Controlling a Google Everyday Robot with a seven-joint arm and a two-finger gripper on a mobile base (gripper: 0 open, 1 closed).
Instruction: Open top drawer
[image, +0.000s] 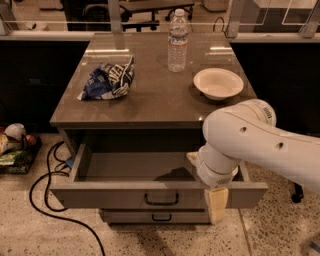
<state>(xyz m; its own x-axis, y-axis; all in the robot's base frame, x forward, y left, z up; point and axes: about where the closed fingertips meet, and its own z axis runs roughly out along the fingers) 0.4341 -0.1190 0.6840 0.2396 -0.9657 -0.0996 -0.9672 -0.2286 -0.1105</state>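
The top drawer (115, 195) is pulled well out from under the table top. Its deep grey tray (135, 167) shows nothing inside, and the flat front carries a small black bar handle (161, 199) at centre. My gripper (215, 202) hangs at the end of the thick white arm (250, 137) over the right part of the drawer front, to the right of the handle and apart from it. The arm hides the drawer's right rear corner.
On the table top (160, 100) lie a crumpled blue chip bag (107, 79), a water bottle (177, 40) and a white bowl (218, 83). A lower drawer front (157, 216) shows beneath. A black cable (50, 200) loops on the floor at left, next to a basket (15, 150).
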